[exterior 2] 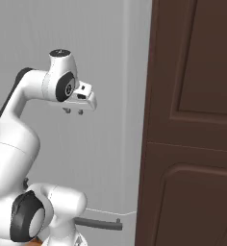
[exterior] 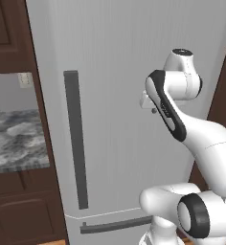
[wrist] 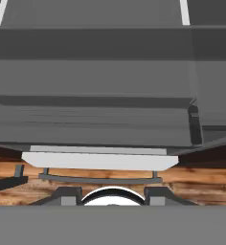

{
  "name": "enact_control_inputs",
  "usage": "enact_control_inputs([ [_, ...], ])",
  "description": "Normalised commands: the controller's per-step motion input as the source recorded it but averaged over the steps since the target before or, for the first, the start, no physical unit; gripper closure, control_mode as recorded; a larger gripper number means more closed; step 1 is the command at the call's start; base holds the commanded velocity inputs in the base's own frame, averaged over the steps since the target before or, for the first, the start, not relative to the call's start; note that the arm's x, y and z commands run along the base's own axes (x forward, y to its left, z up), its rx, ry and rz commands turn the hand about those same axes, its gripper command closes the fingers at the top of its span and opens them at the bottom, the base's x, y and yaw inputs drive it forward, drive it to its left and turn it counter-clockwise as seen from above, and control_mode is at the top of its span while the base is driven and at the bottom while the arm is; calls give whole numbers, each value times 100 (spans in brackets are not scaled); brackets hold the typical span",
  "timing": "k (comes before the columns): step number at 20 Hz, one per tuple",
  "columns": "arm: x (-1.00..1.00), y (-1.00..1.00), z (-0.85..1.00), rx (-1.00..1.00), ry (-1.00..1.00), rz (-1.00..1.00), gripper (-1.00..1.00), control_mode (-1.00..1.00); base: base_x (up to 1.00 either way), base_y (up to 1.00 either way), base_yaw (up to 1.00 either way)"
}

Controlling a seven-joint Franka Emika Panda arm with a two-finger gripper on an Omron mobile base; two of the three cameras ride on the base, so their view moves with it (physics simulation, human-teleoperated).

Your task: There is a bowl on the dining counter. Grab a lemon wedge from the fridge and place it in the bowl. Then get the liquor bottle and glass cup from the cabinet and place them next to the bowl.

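The fridge (exterior: 115, 67) stands shut straight ahead, pale silver-grey, with its long dark vertical handle (exterior: 75, 139) to the left of my arm and the drawer handle (exterior: 115, 225) low down. My gripper (exterior 2: 73, 111) hangs in front of the door (exterior 2: 110, 53) at mid height and points down. It is open with nothing between its fingers. In the hand view the fingertips (wrist: 67, 194) look down the door front at the drawer handle (wrist: 100, 179). The lemon wedge, bowl, dining counter, liquor bottle and glass cup are out of view.
A grey marbled worktop (exterior: 14, 143) over dark brown lower doors (exterior: 19, 215) adjoins the fridge on the left. A tall dark brown wood panel (exterior 2: 192, 120) closes in on the right. The floor (wrist: 196, 184) is wooden planks.
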Motion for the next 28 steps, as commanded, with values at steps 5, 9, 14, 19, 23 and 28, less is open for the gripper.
enact_control_inputs([
  [5,0,0,0,0,0,0,-100,100,-7,0,0],
  [9,0,0,0,0,0,0,-100,100,-78,24,4],
  [14,0,0,0,0,0,0,-100,100,-69,83,1],
  [19,0,0,0,0,0,0,-100,100,-31,99,-6],
  [23,0,0,0,0,0,0,-100,100,-4,77,-26],
  [28,0,0,0,0,0,0,-100,100,-2,48,-33],
])
